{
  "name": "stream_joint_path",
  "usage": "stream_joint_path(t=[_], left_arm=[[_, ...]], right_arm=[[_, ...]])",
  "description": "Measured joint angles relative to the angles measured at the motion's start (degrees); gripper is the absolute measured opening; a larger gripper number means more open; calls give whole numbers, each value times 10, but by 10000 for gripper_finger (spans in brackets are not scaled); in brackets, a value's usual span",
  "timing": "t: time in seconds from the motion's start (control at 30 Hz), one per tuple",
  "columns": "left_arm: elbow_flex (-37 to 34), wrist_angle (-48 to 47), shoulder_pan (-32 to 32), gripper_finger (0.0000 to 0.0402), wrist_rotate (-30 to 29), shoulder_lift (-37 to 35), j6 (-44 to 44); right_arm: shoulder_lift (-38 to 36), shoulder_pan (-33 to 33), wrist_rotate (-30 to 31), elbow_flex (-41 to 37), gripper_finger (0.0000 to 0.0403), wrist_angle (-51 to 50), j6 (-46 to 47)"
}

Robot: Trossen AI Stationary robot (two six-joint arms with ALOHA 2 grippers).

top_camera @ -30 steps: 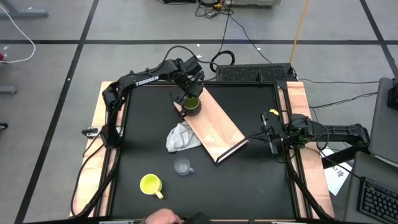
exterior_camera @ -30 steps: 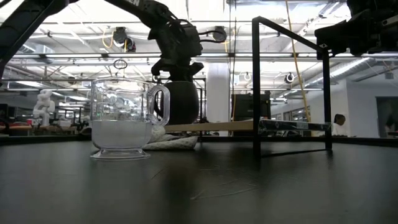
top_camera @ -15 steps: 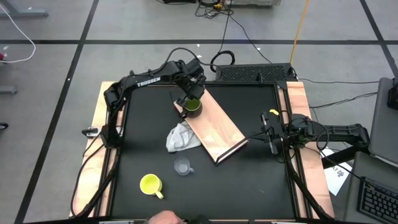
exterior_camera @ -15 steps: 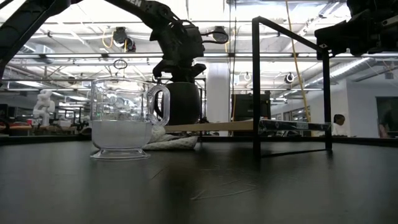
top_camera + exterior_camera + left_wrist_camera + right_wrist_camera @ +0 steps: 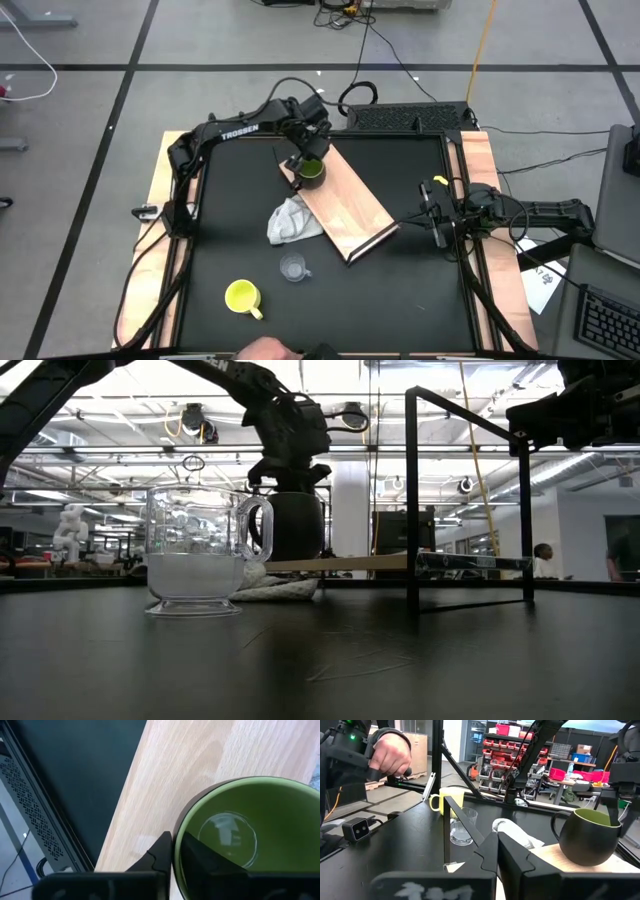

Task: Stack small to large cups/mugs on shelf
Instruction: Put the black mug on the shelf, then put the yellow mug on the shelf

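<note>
The dark green mug stands on the far end of the light-wood shelf, which lies slantwise in the middle of the table. My left gripper is right above it, shut on its rim. The yellow mug stands by the near edge of the table. The clear glass cup stands between the yellow mug and the shelf. My right gripper waits, shut, at the table's right edge. In the right wrist view the green mug sits upright on the board. My left gripper pinches the green mug's rim, with one finger inside the cup and the other outside. The fingers come from above, pointing down. The mug is upright, and its base seems to rest on the shelf board.
A crumpled white cloth lies against the shelf's left side. The shelf's dark metal frame rises at its near end. A person's hand shows beyond the table's near edge. Bare black tabletop lies to the right of the cups.
</note>
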Motion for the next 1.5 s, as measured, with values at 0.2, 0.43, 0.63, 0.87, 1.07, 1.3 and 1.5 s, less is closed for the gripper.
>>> stream_joint_path(t=[0.2,0.43,0.63,0.87,1.07,1.3,1.5], left_arm=[[-1,9,-1,49,-9,2,-15],[-1,28,0,50,-13,2,-39],[-1,31,0,51,-13,2,-50],[-1,32,1,56,-13,2,-71],[-1,33,2,107,-13,1,-90],[-1,32,1,159,-14,-1,-89],[0,30,-8,164,-72,-17,-88]], right_arm=[[0,0,0,0,0,0,0],[0,0,0,0,0,0,0],[0,0,0,0,0,0,0],[0,0,0,0,0,0,0],[0,0,0,0,0,0,0],[0,0,0,0,0,0,0],[0,0,0,0,0,0,0]])
